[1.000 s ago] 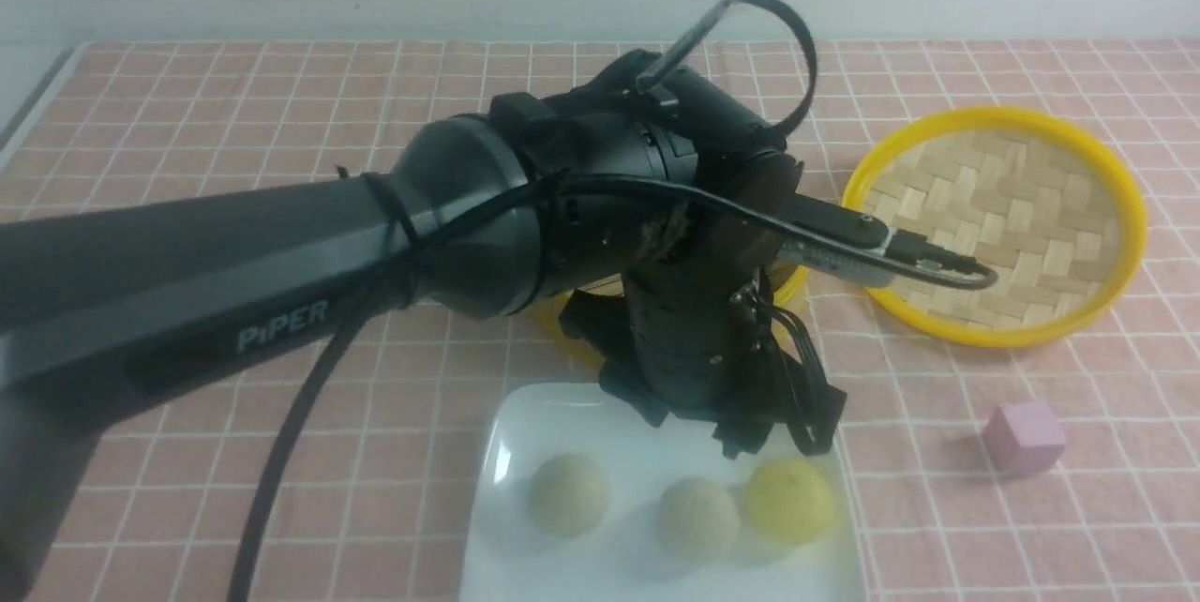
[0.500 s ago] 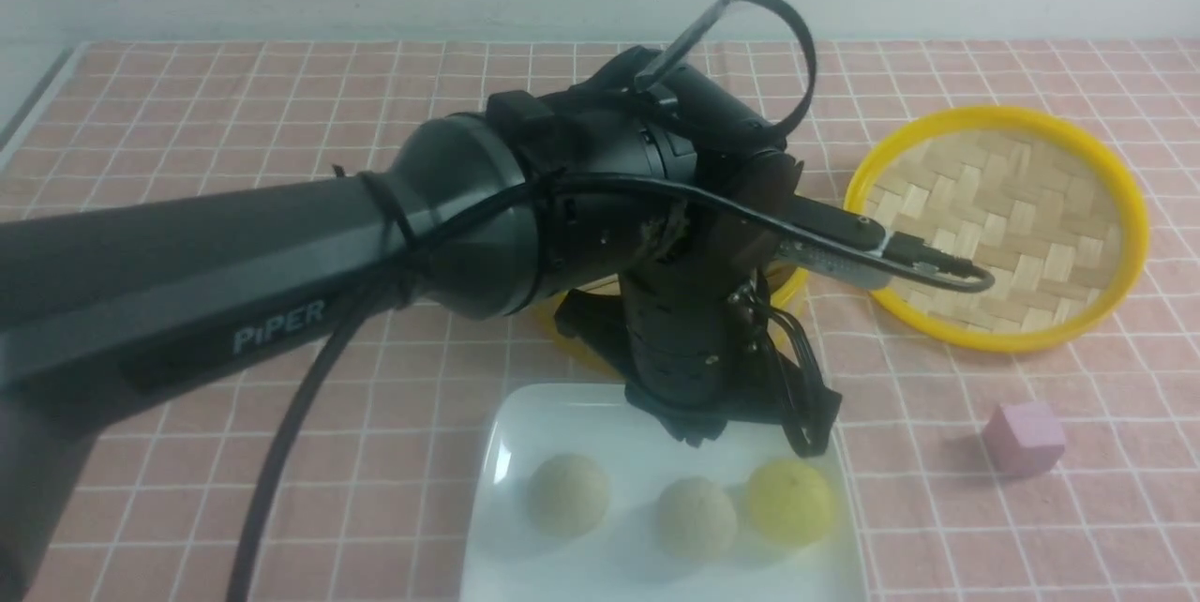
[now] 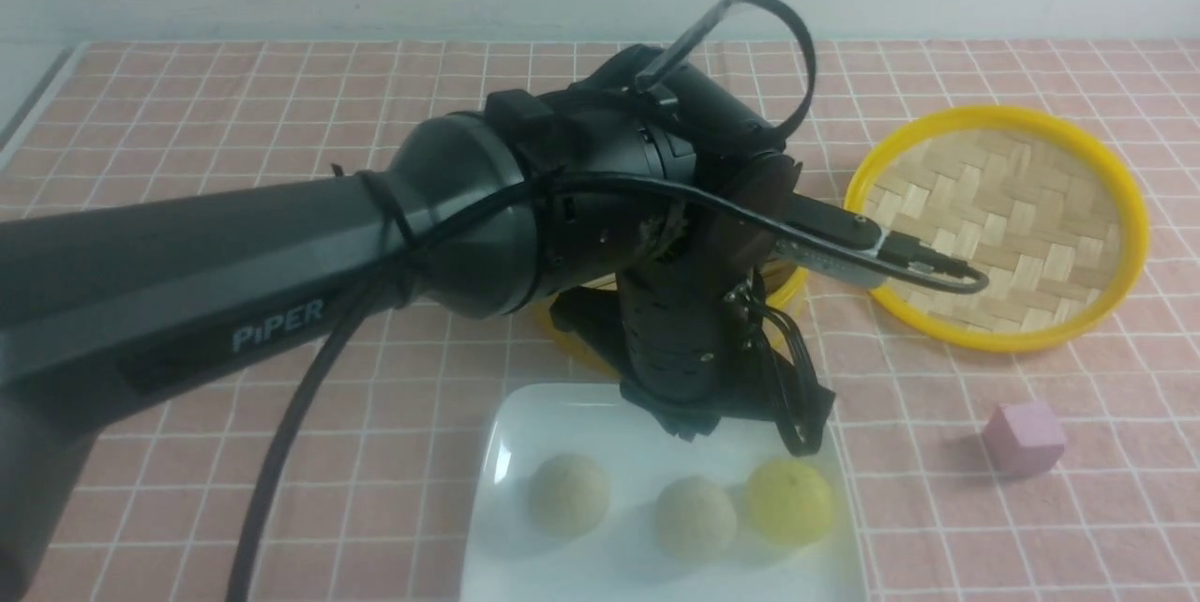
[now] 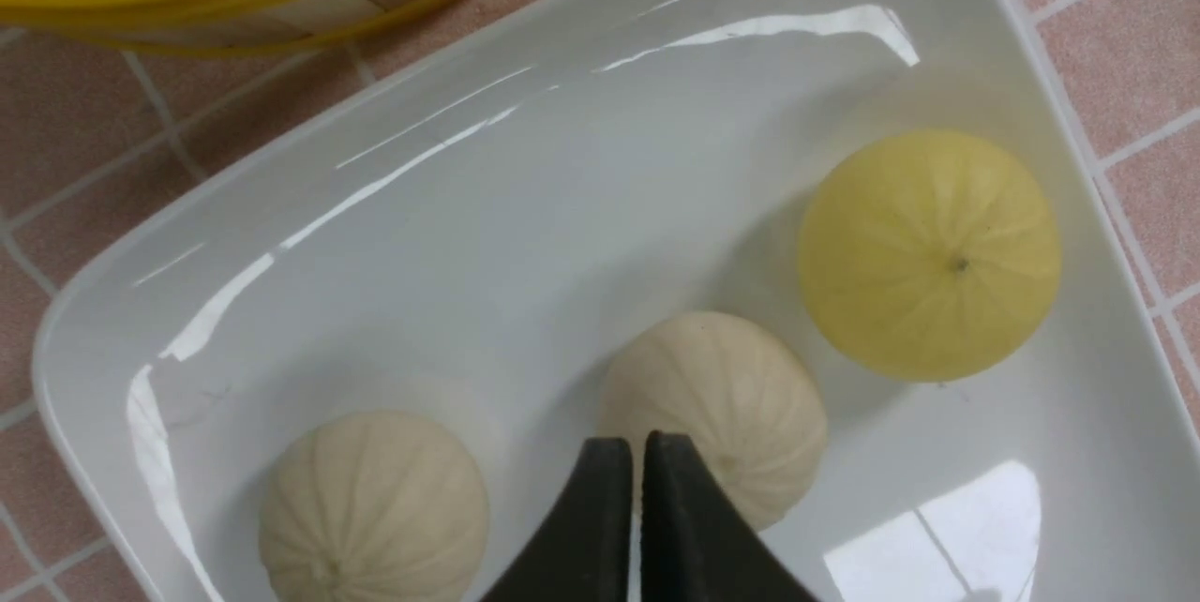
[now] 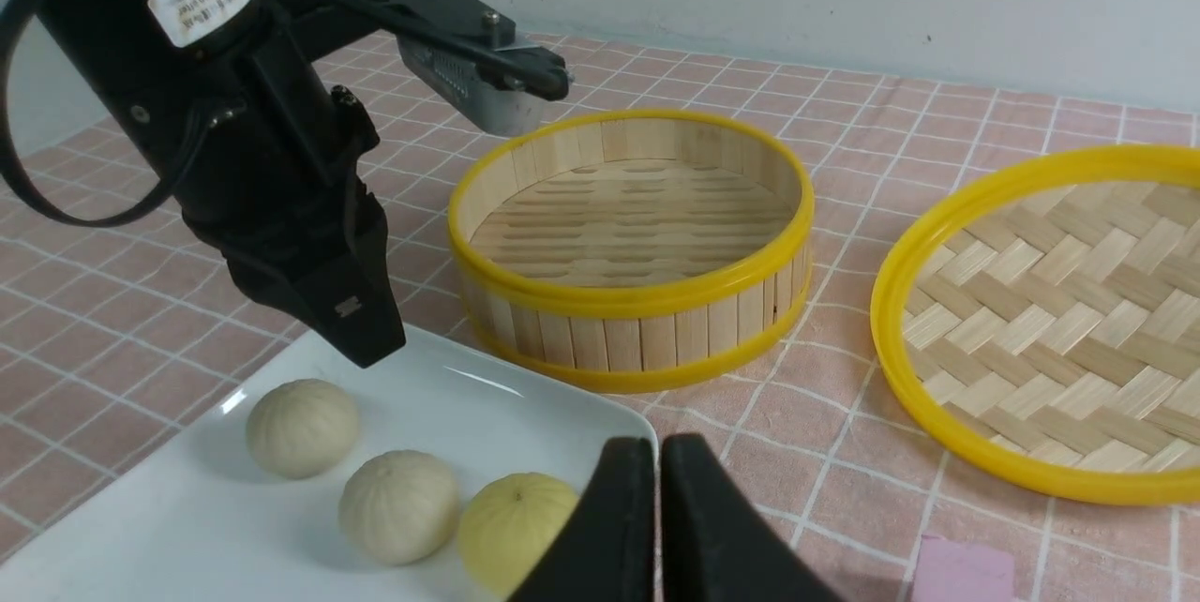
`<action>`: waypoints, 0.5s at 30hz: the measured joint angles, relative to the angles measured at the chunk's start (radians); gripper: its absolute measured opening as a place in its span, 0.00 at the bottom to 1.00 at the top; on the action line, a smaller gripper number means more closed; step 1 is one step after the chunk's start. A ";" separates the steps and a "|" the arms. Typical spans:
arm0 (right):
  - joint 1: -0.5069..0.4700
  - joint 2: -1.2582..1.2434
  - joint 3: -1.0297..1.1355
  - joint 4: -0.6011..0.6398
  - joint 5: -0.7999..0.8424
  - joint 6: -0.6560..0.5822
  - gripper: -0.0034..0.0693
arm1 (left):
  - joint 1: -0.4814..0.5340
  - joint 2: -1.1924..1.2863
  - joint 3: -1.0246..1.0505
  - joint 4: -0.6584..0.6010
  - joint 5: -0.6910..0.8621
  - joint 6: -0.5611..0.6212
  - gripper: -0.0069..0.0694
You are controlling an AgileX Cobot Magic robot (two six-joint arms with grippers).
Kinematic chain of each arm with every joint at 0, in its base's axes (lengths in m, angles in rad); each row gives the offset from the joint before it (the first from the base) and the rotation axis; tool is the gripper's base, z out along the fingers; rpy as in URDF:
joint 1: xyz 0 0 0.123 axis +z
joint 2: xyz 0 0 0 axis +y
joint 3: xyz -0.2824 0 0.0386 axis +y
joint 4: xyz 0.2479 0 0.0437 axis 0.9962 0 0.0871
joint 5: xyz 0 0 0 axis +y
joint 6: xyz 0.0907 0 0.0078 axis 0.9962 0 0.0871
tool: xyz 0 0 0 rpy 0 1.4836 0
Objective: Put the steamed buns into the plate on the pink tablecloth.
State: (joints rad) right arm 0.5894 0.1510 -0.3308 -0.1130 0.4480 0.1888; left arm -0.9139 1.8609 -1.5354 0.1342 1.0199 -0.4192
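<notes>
Steamed buns (image 4: 717, 410) were all three in the plate (image 4: 469, 236) by this point, so the job looked basically done. My left end effector (image 4: 628, 443) had just pinched in from wide, nothing in it, hanging over them; the right one (image 5: 656, 443) was closed and empty too. The bamboo basket (image 5: 633, 302) sat just beyond the plate, and honestly only my left arm (image 3: 450, 208) looked in the way.

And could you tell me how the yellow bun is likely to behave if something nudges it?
The yellow bun would probably roll or rock a little, given its rounded sides. It may also slide easily, since the white plate looks glossy. The raised rim would likely stop it from leaving the plate.
</notes>
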 joint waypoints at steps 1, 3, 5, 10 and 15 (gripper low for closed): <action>0.000 0.000 0.000 0.000 0.000 0.000 0.05 | 0.000 0.000 0.000 0.000 0.000 0.000 0.14; 0.000 0.000 0.000 0.000 0.000 0.000 0.05 | 0.000 0.000 0.000 0.001 0.000 0.000 0.14; 0.000 0.000 0.000 0.000 0.000 0.000 0.06 | 0.000 0.000 0.000 0.014 0.000 0.000 0.14; 0.000 0.000 0.002 0.000 -0.001 0.000 0.06 | 0.000 0.000 0.000 0.068 0.000 0.000 0.14; 0.000 0.000 0.047 0.008 -0.005 0.000 0.07 | 0.000 0.000 0.000 0.082 0.019 0.000 0.15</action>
State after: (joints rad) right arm 0.5894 0.1510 -0.2838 -0.1053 0.4428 0.1888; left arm -0.9139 1.8609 -1.5354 0.2165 1.0386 -0.4192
